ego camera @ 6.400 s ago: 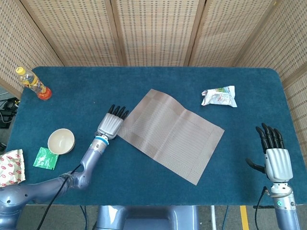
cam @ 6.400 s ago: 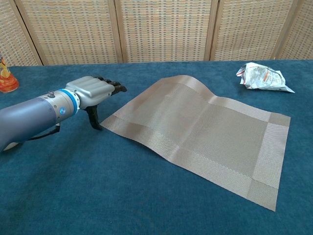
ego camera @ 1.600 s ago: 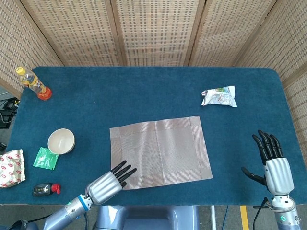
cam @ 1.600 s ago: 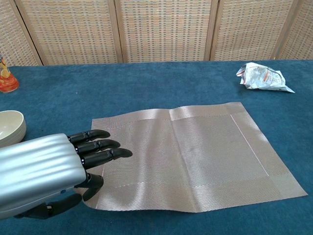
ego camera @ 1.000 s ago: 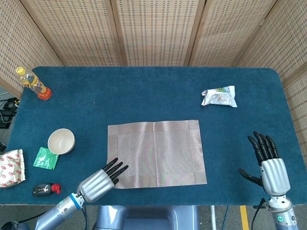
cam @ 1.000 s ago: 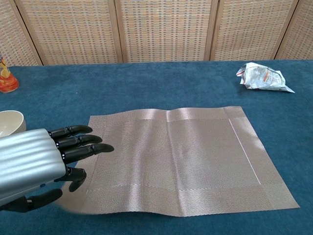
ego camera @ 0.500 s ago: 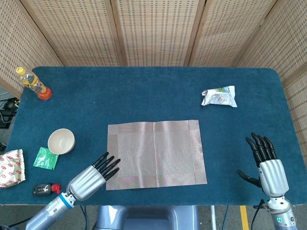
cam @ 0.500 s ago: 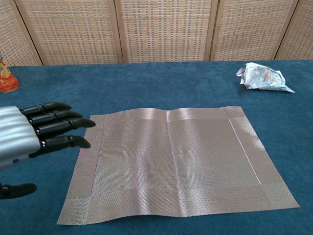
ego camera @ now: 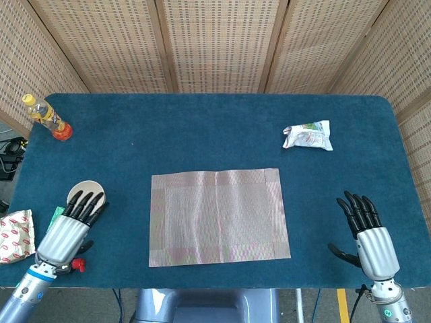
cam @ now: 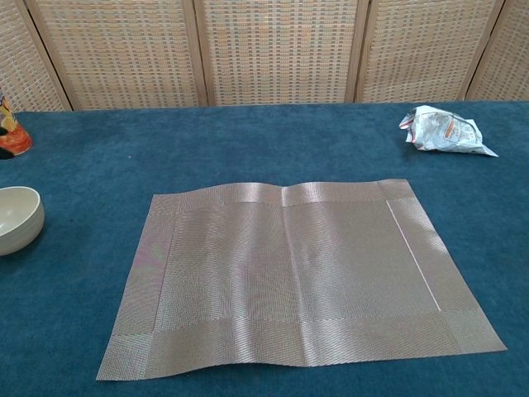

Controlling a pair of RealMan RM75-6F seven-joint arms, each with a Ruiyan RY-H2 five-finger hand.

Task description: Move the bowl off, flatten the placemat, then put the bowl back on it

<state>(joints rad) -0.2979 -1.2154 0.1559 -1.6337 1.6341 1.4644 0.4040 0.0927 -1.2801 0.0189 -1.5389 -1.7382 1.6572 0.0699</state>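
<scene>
We find the placemat (ego camera: pixel 219 217) spread near the middle of the blue table (ego camera: pixel 215 121), its long edges roughly parallel to the table's front edge; in the chest view it (cam: pixel 297 273) shows a slight ripple along the far edge and a wavy near edge, so it is not perfectly flat. Nothing rests on it. The bowl (ego camera: pixel 85 194) sits on the table well to the left of the mat, upright and off it; the chest view shows it (cam: pixel 18 219) at the left frame edge. Our left hand (ego camera: pixel 67 232) hovers over the near-left part of the table, fingers extended and spread, holding nothing, its fingers overlapping the bowl in the head view; we cannot tell whether they touch. Our right hand (ego camera: pixel 369 242) is at the near-right corner, fingers spread and empty, well apart from the mat. A green packet (ego camera: pixel 56 217) and a red-and-white wrapper (ego camera: pixel 15 237) lie by the left hand. A bottle (ego camera: pixel 46 117) stands at the far-left corner and a crumpled snack bag (ego camera: pixel 308 135) lies far right. Bare table surrounds the mat on all sides.
</scene>
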